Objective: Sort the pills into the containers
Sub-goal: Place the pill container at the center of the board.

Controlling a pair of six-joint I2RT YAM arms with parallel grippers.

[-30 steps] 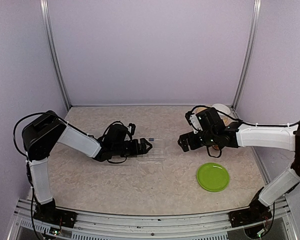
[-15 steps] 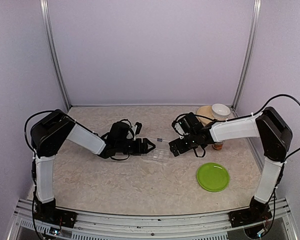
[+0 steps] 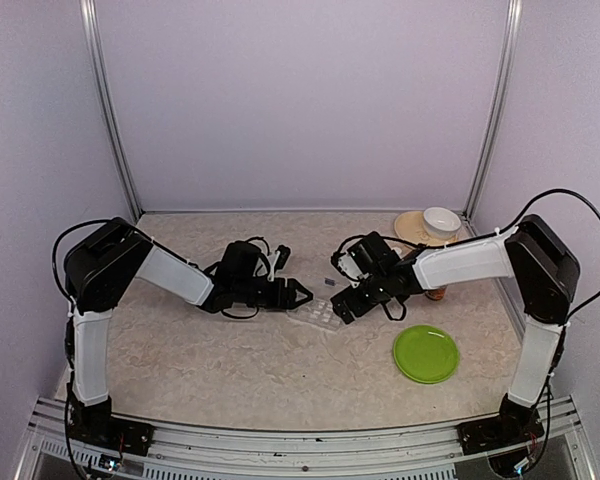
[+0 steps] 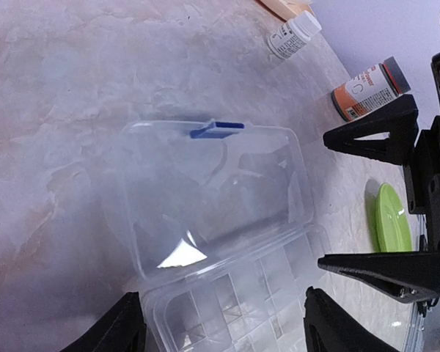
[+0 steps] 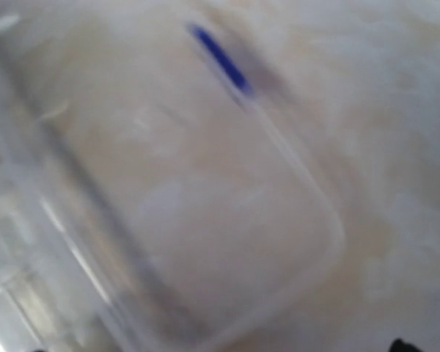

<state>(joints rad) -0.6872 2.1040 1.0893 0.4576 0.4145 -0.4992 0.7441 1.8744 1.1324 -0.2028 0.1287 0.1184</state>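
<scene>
Seen from the top camera, the left arm rises from its base, folds at the elbow and sends its white forearm low and rightward over the worktop (image 3: 230, 370) to the left claw (image 3: 298, 293). The right arm stands tall at the right edge, bends high, and slopes down leftward to the right claw (image 3: 346, 303). The two claws face each other with the pill organiser (image 3: 323, 312) between them, near the worktop's middle. A green plate (image 3: 426, 353) lies nearer, to the right, and a white bowl (image 3: 441, 220) sits at the far right corner. The claws are too small here to read how far open they are.

The left wrist camera shows the organiser open. Its clear lid (image 4: 213, 198), with a blue latch (image 4: 216, 130), is folded back beyond the compartment tray (image 4: 235, 312). The left claw's fingers (image 4: 121, 330) stand partly apart, one at each side of the tray's near end. Whether they press on it I cannot tell. Opposite, the right claw is spread wide beyond the lid with nothing in it. Past it are an amber bottle (image 4: 367, 86) with a grey cap and a white bottle (image 4: 293, 35).

The right wrist camera is blurred. The lid and latch fill it.
</scene>
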